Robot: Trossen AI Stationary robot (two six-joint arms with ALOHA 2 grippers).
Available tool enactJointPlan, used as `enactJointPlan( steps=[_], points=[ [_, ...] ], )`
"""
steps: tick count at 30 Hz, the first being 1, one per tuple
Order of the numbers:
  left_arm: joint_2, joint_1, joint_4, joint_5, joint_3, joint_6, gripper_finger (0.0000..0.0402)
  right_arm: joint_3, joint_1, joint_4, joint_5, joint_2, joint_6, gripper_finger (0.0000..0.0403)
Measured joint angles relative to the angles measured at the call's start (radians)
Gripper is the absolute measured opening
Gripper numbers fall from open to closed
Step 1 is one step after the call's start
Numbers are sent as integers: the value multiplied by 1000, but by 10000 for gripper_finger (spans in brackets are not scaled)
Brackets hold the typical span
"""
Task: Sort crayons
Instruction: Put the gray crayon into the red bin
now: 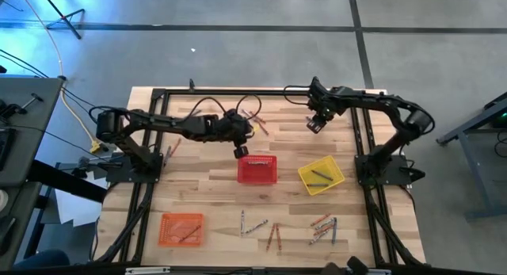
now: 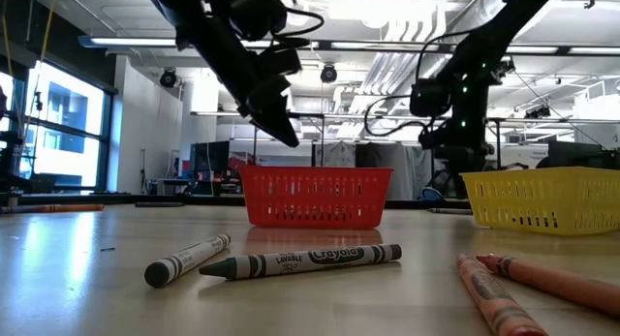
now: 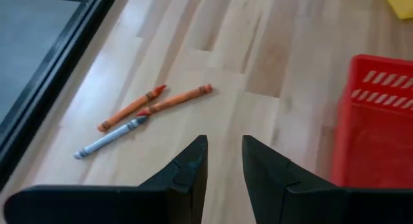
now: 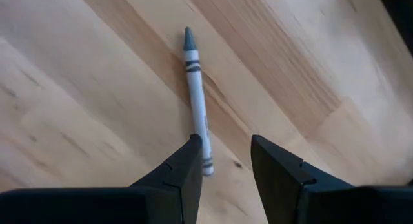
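Left gripper [image 3: 224, 161] fingers parted, empty; right gripper [image 4: 226, 161] fingers parted over a grey crayon [image 4: 196, 98].

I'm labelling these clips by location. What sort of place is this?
Probably a robotics lab or workshop: a wooden table in a black frame with two arms mounted on it, bare ducts across the ceiling, and desks with monitors behind.

Red mesh basket [image 1: 257, 169], yellow basket [image 1: 321, 177], orange basket [image 1: 181, 229] on pale striped wood table [image 1: 210, 196]. Grey, orange, red crayons [image 1: 324, 228]; grey crayon [image 4: 197, 99] w/ dark bands.
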Motion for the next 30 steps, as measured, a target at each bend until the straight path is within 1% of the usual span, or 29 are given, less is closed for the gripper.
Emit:
enactJointPlan(
  steps=[6, 15, 20, 25, 30],
  points=[
    [0, 34, -1, 0, 0, 6, 83, 0, -29, 23, -83, 53, -3, 123],
    [-1, 50, -8, 0, 0, 13, 83, 0, -38, 23, -95, 87, 1, 123],
    [-1, 50, -9, 0, 0, 13, 83, 6, -40, 23, -145, 116, 1, 121],
    [-1, 50, -13, 0, 0, 13, 83, 6, -39, 11, -170, 130, 1, 92],
    [-1, 50, -13, 0, 0, 13, 83, 5, -38, 0, -183, 131, 12, 38]
  ],
)
